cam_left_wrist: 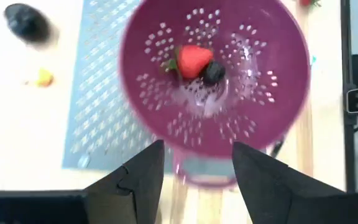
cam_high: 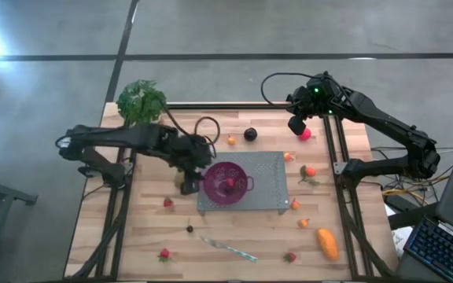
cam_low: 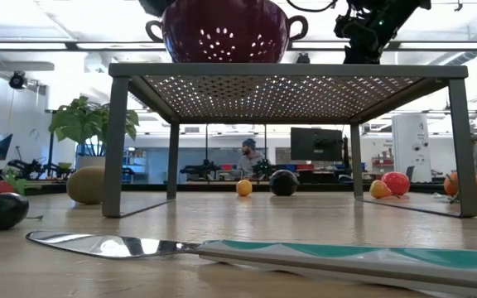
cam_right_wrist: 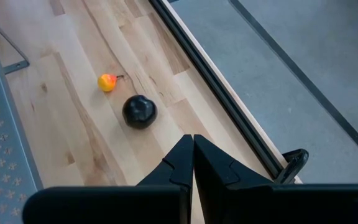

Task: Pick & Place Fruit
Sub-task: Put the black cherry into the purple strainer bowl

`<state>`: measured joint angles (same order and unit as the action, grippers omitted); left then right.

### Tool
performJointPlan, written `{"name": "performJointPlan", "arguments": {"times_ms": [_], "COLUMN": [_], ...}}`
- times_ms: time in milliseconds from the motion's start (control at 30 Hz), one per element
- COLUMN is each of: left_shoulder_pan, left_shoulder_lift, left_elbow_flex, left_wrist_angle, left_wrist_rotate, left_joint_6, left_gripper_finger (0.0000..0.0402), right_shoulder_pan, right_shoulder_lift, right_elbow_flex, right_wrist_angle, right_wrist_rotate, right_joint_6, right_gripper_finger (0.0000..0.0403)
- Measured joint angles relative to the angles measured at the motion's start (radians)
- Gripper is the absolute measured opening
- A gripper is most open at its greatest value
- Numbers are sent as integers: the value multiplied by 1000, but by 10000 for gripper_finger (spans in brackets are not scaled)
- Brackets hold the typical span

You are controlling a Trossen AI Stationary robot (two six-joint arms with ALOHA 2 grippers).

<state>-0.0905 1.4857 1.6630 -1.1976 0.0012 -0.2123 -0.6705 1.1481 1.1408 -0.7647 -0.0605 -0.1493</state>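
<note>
Left wrist view shows the left gripper [cam_left_wrist: 196, 177] spread apart and empty, hanging over the rim of the purple colander [cam_left_wrist: 266, 118]. Inside the bowl lie a red strawberry [cam_left_wrist: 192, 60] and a small dark berry [cam_left_wrist: 214, 73], touching each other. From above, the colander sits on a grey perforated rack [cam_high: 267, 192]. Around the rack on the wooden table [cam_high: 132, 244], a dark plum [cam_high: 250, 134] lies at twelve o'clock, a pink-red ball [cam_high: 306, 134] at one, an oblong orange fruit [cam_high: 327, 244] at five, a silver knife [cam_high: 228, 249] at six. The right gripper [cam_high: 297, 124], clamped shut on nothing, hangs beside the ball.
</note>
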Motion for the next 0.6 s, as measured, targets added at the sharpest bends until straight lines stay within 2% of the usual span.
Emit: {"name": "performJointPlan", "arguments": {"times_ms": [133, 300, 600], "left_shoulder_pan": [-36, -128, -392], "left_shoulder_lift": [-5, -29, -30], "left_elbow_flex": [89, 100, 85], "left_wrist_angle": [-141, -247, -281], "left_wrist_rotate": [-62, -145, -286], "left_joint_6": [-97, -232, -512], "left_gripper_finger": [186, 177, 172], "right_shoulder_pan": [0, 0, 0], "right_shoulder_lift": [0, 0, 0], "right_elbow_flex": [0, 0, 0], "right_wrist_angle": [-9, -11, -13], "right_wrist_rotate": [0, 0, 0], "right_joint_6": [0, -6, -16], "right_gripper_finger": [8, 8, 8]}}
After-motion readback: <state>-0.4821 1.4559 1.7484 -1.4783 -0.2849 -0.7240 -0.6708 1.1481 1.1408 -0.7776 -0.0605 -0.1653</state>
